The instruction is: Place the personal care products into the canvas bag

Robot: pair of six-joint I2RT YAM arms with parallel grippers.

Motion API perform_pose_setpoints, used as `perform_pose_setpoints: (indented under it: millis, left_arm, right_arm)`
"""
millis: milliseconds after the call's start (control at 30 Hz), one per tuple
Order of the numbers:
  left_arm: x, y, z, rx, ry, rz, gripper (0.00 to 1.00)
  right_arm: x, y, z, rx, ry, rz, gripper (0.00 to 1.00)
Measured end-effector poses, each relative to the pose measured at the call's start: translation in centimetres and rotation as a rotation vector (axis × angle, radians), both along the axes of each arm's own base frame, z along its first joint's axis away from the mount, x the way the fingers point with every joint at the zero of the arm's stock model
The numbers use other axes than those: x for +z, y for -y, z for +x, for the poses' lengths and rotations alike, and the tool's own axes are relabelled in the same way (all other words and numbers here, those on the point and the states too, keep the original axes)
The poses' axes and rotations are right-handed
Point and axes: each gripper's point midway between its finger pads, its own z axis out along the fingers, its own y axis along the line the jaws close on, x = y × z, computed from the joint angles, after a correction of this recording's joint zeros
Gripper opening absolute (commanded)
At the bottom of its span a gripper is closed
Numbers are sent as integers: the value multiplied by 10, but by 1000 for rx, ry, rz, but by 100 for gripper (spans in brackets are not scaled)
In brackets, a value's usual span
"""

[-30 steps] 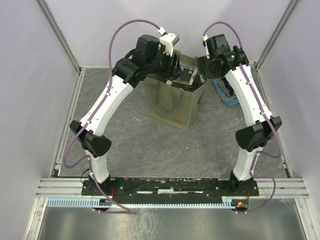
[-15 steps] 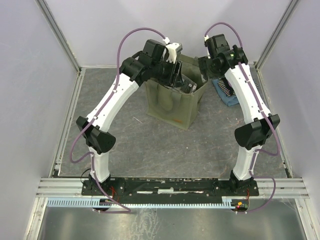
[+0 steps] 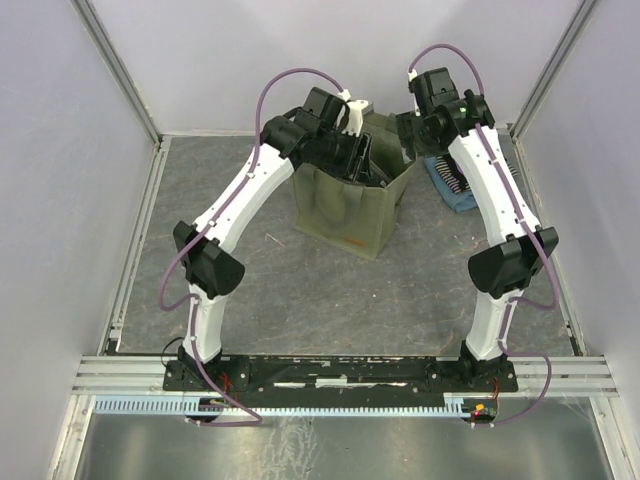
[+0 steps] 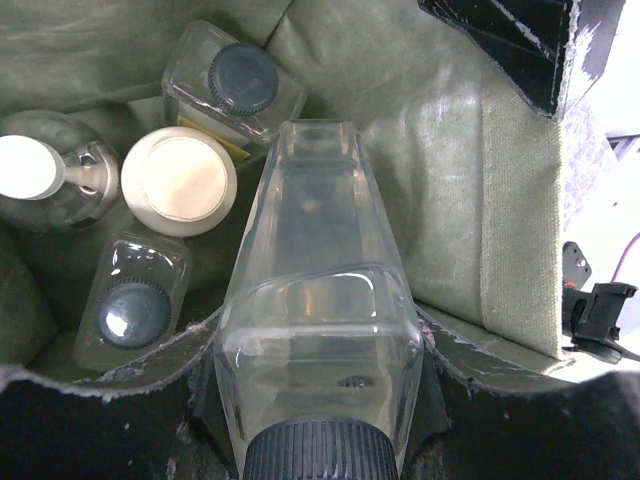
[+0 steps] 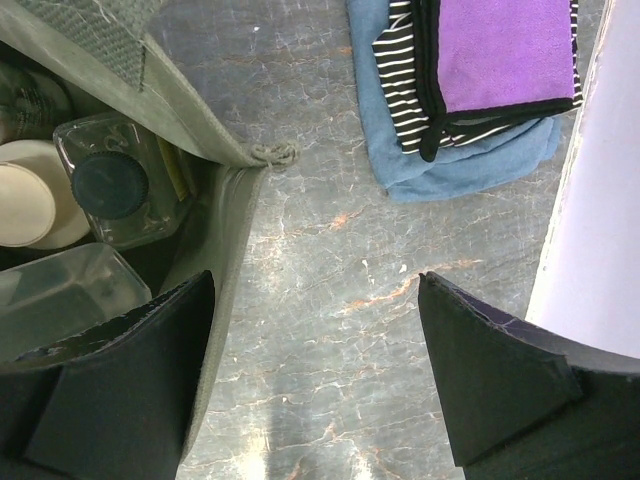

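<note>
Clear rectangular bottle (image 4: pixel 315 250), dark ribbed cap (image 4: pixel 325 455), clamped in left tool (image 4: pixel 315 400), right tool (image 5: pixel 315 370) spread apart

In the bag (image 4: pixel 520 200), a capped bottle (image 4: pixel 235 85), a second capped bottle (image 4: pixel 130 310), a jar (image 4: pixel 180 180) and a pump bottle (image 4: pixel 50 170) crowded the left side. A clear bottle (image 4: pixel 320 300) blocked the middle; bare fabric showed to its right. Outside, open table (image 5: pixel 330 300) lay between bag and folded cloths (image 5: pixel 490 60).

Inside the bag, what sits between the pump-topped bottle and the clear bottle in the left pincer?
The cream-white lidded jar, upright, sits between the pump-topped bottle and the held clear bottle; the left wrist view shows it.
</note>
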Motion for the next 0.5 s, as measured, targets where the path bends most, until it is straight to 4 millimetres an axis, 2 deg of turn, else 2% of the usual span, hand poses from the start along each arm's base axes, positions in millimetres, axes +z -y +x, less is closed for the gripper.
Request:
perform_pose_setpoints:
  millis: [367,500]
  left_arm:
    - [-18,1,-1,-6,-46,29,3]
    - [-33,1,3,7,-66,62,3]
  right_arm:
    - [-10,2,8,-11,-16,-11,90]
    - [-9,5,8,-21,-12,-23,90]
